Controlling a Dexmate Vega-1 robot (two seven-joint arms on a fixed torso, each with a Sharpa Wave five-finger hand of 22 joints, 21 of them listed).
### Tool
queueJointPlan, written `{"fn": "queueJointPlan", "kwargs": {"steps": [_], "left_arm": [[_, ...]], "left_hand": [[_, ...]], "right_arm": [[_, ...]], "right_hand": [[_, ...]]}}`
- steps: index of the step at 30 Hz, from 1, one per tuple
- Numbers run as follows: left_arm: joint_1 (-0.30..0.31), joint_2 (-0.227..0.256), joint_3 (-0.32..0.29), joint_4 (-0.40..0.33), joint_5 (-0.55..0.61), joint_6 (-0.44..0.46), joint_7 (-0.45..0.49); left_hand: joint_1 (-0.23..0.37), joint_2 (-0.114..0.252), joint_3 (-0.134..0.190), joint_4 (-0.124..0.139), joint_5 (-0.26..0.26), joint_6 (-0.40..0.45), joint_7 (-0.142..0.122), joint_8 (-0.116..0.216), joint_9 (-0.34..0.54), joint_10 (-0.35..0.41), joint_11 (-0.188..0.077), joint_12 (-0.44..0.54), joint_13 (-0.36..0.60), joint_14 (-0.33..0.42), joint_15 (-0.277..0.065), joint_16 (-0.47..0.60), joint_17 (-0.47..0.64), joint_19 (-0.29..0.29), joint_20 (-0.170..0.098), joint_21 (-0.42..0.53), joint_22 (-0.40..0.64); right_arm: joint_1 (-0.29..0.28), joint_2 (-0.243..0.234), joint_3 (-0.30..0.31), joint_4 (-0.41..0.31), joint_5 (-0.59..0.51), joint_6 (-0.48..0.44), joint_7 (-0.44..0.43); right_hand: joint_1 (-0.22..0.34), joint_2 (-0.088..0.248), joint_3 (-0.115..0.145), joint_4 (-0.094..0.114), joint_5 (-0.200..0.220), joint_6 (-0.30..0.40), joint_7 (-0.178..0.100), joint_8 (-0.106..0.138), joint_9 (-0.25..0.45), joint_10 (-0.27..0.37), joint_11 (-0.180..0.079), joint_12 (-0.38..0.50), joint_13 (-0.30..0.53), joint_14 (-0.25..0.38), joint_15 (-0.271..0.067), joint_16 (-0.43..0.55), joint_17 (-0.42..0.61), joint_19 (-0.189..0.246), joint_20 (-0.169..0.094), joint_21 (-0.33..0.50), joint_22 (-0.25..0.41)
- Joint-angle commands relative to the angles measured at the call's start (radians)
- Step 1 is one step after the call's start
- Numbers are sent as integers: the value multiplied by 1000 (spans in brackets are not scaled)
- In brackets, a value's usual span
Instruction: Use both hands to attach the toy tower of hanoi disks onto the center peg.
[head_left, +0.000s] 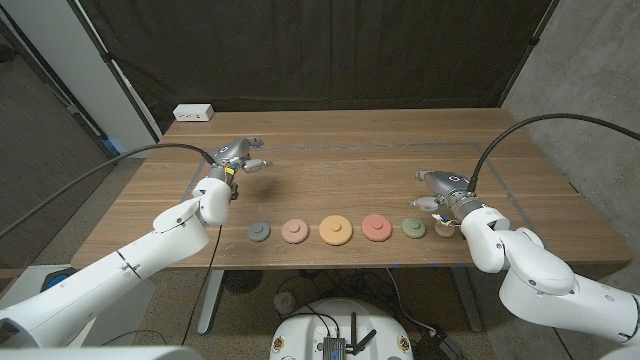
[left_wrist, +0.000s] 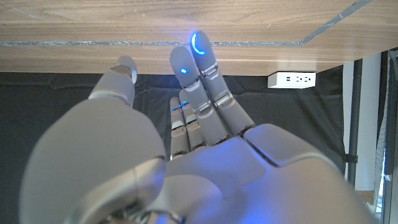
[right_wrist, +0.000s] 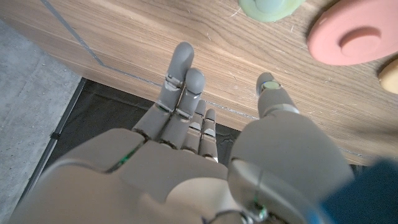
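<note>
Wooden table (head_left: 350, 165), white power strip (head_left: 194, 113) at its far left corner, black curtain (head_left: 320, 50) behind

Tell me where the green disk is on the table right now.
In the head view the green disk lies near the right end of the row of disks, between the pink disk and the right hand.

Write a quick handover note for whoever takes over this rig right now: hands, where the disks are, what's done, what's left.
Left hand: holds nothing, fingers extended, poised over the table's far left, well behind the row.
Right hand: holds nothing, just behind the row's right end.
Things: a row along the near edge, from the left: grey disk, salmon disk, orange disk, pink disk, green disk, then a small tan piece.
Done: nothing stacked.
Left: every disk; I cannot make out the peg.
</note>
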Motion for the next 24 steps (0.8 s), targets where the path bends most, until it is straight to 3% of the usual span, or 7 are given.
{"fn": "queueJointPlan", "kwargs": {"steps": [1,24], "left_arm": [[-19,-4,-7,41,-7,-45,-2],[-3,6,-21,32,-13,-55,-7]], "left_hand": [[7,2,-7,1,4,9,0,0,5,10,3,3,5,9,-32,7,0,4,-91,8,-2],[10,6,-13,0,6,14,1,-4,6,15,6,-1,10,8,-32,17,-7,4,-91,21,-10]], "right_arm": [[-20,8,-34,-32,-54,-56,16],[-66,-11,-64,-77,-105,-108,41]], "right_hand": [[13,-6,-6,-1,-1,-9,-1,-6,4,-6,3,1,1,-7,-113,-3,-3,-9,-121,9,1],[24,-4,-22,0,-6,-10,3,2,5,-24,8,4,-2,-15,-113,-9,-24,-25,-120,26,-6]]}}
